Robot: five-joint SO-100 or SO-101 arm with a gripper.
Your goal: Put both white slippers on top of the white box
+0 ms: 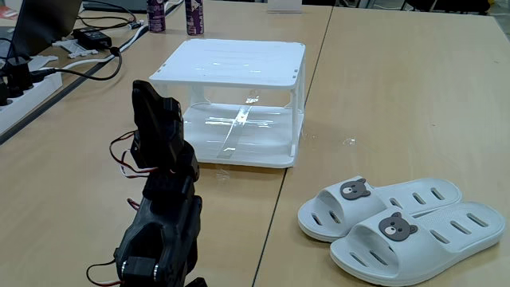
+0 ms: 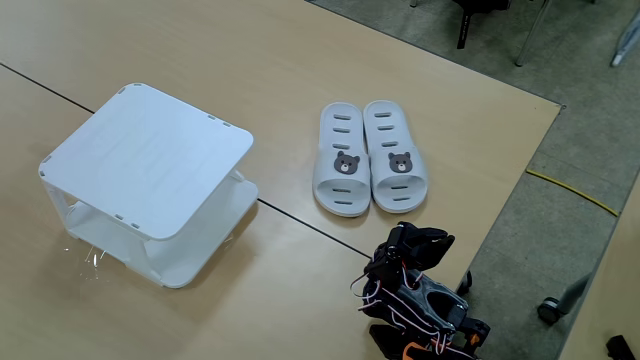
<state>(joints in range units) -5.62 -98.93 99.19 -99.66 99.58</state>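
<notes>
Two white slippers lie side by side on the wooden table, each with a bear-face badge on its strap: one [image 1: 381,206] [image 2: 342,160] and the other [image 1: 422,239] [image 2: 392,160]. The white box [image 1: 231,62] [image 2: 150,155] is a two-tier open rack with nothing on its flat top. It stands apart from the slippers, left of them in both fixed views. My black arm is folded up near the table edge. Its gripper [image 1: 177,169] [image 2: 420,245] points up at the end of the arm, apart from slippers and box. The fingers are too dark and folded to read.
Behind the box, at the back left, are two dark bottles [image 1: 175,16], a black adapter [image 1: 94,37], cables and a power strip [image 1: 20,88]. A table seam [image 1: 299,119] runs between box and slippers. The table's corner [image 2: 552,110] and edge lie just beyond the slippers and arm.
</notes>
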